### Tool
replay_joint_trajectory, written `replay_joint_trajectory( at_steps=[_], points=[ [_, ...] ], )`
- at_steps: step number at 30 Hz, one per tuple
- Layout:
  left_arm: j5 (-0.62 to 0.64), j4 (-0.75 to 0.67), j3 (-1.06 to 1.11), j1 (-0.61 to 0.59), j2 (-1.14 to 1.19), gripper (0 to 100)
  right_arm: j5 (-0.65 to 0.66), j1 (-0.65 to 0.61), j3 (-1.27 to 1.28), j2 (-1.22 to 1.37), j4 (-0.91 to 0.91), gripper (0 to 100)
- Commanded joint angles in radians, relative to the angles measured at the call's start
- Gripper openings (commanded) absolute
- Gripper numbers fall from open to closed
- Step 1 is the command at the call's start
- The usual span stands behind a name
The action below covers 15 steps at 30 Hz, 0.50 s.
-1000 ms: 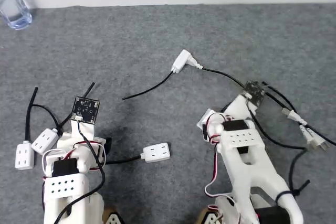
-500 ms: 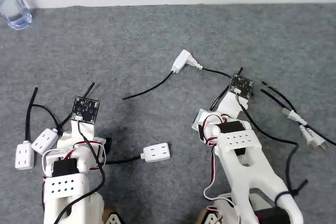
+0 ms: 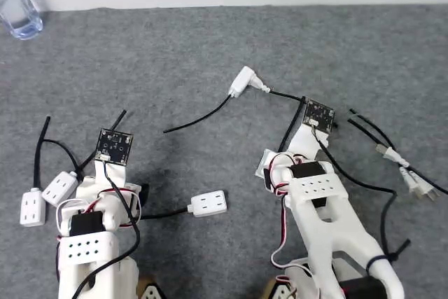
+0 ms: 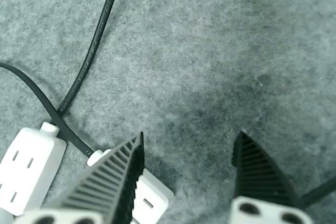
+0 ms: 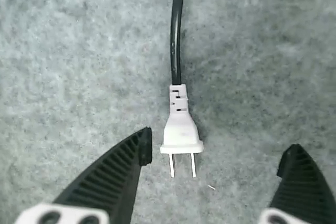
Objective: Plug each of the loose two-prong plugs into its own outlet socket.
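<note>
A grey felt-like mat (image 3: 210, 40) covers the table. Nearest the arm bases, a white outlet socket (image 3: 208, 203) lies between the two arms. The left gripper (image 4: 191, 141) hangs over two others with its fingers spread and nothing between them. One fingertip overlaps the nearer socket (image 4: 152, 196), and the other socket (image 4: 29, 169) lies just beside it.

Farther out, the right gripper (image 5: 219, 141) is also spread wide and empty, over a white two-prong plug (image 5: 181, 132). The plug lies flat between the fingers, closer to one than the other and touching neither. Its long axis runs straight away from the gripper, prongs pointing back toward the wrist, with the black cord (image 5: 177, 30) leading off ahead.

The right arm is plainly the nearer one. I judge it need only centre itself and descend so the fingers close across the plug's body. Two more loose plugs (image 3: 392, 153) lie well off to that arm's outer side. At the far corner stands a clear glass vessel (image 3: 17, 12).
</note>
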Motion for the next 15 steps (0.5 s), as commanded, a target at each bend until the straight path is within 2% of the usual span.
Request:
replay_joint_trajectory(
  at_steps=[1,4,5,7,9,13,15],
  points=[
    [-0.011,-0.021,-0.002,0.008,-0.014,25,0.150,0.004,-0.126,-0.031,0.051,30.2],
    [-0.011,-0.021,-0.002,0.006,-0.014,25,0.462,0.004,-0.250,-0.030,0.209,14.6],
    [-0.011,-0.021,-0.002,0.006,-0.014,25,0.618,0.007,-0.290,-0.027,0.268,9.3],
    [-0.011,-0.021,-0.002,0.006,-0.014,25,1.033,0.021,-0.342,-0.028,0.361,0.8],
    [-0.011,-0.021,-0.002,0.006,-0.014,25,1.413,0.041,-0.359,-0.030,0.450,2.9],
    [-0.011,-0.021,-0.002,0.006,-0.014,25,1.791,0.114,-0.358,-0.021,0.529,10.3],
    [-0.011,-0.021,-0.002,0.006,-0.014,25,1.933,0.154,-0.359,-0.024,0.526,11.6]
  ],
)
